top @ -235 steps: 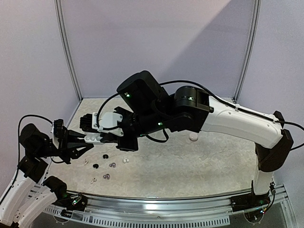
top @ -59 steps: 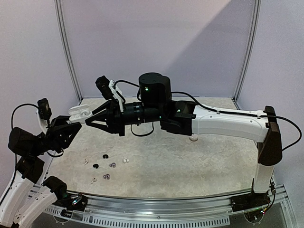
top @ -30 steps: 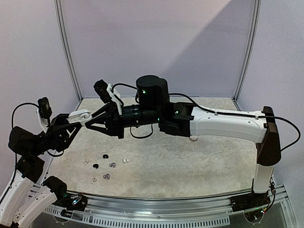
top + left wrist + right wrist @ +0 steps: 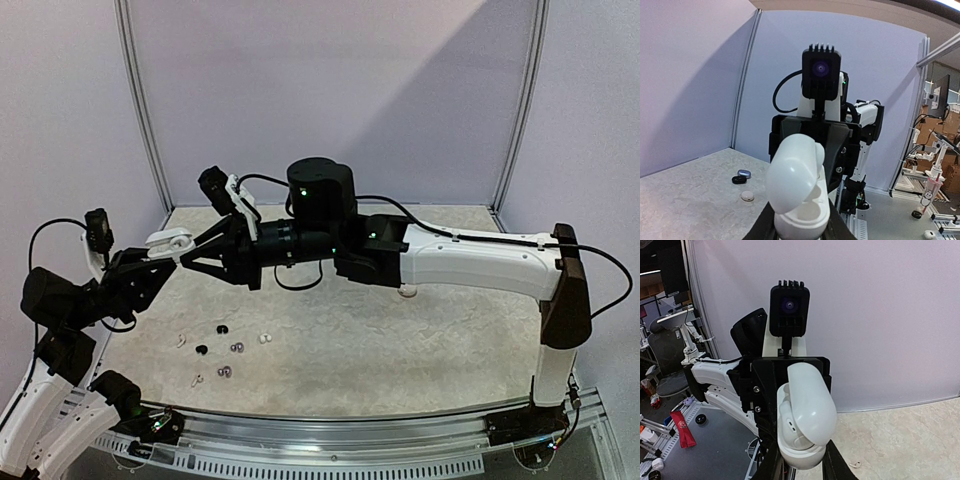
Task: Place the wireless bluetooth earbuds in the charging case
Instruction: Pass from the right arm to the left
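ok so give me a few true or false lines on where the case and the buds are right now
1. The left claw and right claw both grip the charging case in mid-air. True.
2. The lid is shut. False: it is hinged open.
3. The earbuds lie loose on the table. True.
4. The case hangs over the table's right half. False: it is near the left edge.
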{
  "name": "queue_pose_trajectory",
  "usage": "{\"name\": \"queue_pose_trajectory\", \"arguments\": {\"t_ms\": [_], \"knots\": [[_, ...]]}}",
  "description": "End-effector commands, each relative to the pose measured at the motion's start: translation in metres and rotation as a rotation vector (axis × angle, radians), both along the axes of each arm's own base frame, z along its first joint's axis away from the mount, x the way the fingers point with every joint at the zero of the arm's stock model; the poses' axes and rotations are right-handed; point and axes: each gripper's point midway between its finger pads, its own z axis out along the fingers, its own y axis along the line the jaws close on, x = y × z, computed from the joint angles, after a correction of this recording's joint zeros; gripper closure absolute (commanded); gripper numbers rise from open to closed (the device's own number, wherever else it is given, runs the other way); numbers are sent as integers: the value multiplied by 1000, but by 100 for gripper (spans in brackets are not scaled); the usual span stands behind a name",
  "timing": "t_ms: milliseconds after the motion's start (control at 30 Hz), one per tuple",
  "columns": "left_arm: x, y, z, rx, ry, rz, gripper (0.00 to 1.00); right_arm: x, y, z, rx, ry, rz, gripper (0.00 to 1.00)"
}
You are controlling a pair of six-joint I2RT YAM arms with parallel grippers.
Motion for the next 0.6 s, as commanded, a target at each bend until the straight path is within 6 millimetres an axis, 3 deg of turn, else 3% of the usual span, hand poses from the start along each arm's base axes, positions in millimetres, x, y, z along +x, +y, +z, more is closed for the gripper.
{"name": "queue_pose_trajectory", "arguments": {"t_ms": [0,67,133,233,333,467,567], "knots": [[-4,2,12,-22,-26,5,91,-5,0,6,5,-12,17,100],[-4,2,12,-23,-28,6,100,-5,1,3,-1,-9,19,100],[-4,3,12,-23,-28,8,100,-5,1,2,-6,-6,20,99],[-2,1,5,2,-23,13,100,0,1,-2,-34,1,-14,70],[4,0,-10,45,-3,34,100,2,-3,-4,-62,-19,-36,49],[7,-2,-22,63,29,33,100,2,-11,-6,-103,-43,-46,35],[9,-3,-28,75,43,30,100,-1,-16,-3,-134,-62,-49,17]]}}
